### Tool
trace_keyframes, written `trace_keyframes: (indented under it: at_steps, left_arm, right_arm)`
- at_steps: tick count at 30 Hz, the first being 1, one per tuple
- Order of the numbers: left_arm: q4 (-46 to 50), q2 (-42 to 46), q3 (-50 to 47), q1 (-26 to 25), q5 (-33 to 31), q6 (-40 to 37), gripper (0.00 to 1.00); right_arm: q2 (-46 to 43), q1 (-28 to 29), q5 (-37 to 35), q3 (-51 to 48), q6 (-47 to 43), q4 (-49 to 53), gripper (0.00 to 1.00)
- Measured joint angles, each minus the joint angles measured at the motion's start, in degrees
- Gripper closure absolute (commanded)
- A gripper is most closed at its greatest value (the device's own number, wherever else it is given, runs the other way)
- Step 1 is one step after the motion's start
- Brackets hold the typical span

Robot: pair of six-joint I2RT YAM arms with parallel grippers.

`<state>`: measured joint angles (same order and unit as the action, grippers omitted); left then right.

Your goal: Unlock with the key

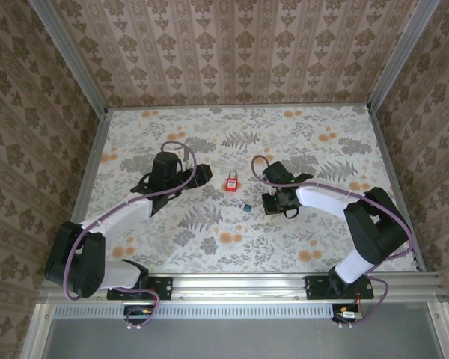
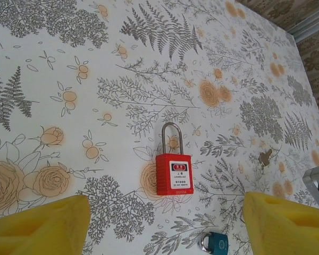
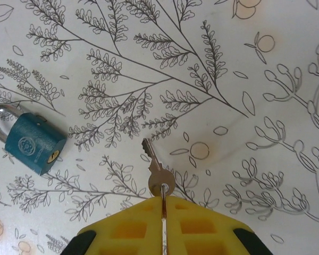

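Observation:
A small silver key [image 3: 158, 171] sticks out from the tip of my right gripper [image 3: 163, 201], blade pointing away over the tabletop. That gripper is shut, its yellow fingers [image 3: 202, 226] pinching the thin ring through the key's head. A little teal padlock [image 3: 32, 141] lies to the left of the key, keyhole toward it, also seen as the teal padlock [image 1: 247, 208] just left of my right gripper [image 1: 273, 202]. A red padlock [image 2: 174, 172] with a thin shackle lies flat ahead of my open left gripper [image 2: 165, 212], nothing between its fingers [image 2: 42, 226].
The floral table cover [image 1: 209, 134] is bounded by metal rails and patterned walls [image 1: 232, 45]. In the top view the red padlock [image 1: 230, 182] lies between the two grippers, with my left gripper [image 1: 202, 173] just to its left.

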<state>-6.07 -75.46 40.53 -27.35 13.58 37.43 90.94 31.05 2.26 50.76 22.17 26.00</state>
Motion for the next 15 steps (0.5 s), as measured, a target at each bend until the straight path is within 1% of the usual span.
trace_keyframes:
  at_steps: [3, 8, 9, 11, 15]
  left_arm:
    - [-0.9, 0.0, 0.0, 0.0, 0.7, -0.5, 0.24]
    - [-3.3, -0.2, 0.0, -1.0, 3.3, -1.7, 0.29]
    - [-4.1, -0.4, 0.0, -1.5, 4.2, -2.1, 0.29]
    - [-5.6, -1.1, 0.0, -2.5, 5.9, -2.8, 0.33]
    - [-8.3, -3.0, 0.0, -5.6, 8.7, -4.7, 0.36]
  right_arm:
    - [-1.6, 0.5, -0.9, 1.0, -0.6, 1.5, 0.89]
    - [-5.0, 1.6, -2.0, 3.6, -1.5, 4.2, 0.89]
    - [-5.7, 1.8, -2.1, 4.1, -1.7, 4.8, 0.89]
    - [-6.7, 2.3, -2.1, 5.2, -2.2, 6.1, 0.89]
    - [-8.5, 3.4, -2.1, 7.9, -2.8, 9.0, 0.89]
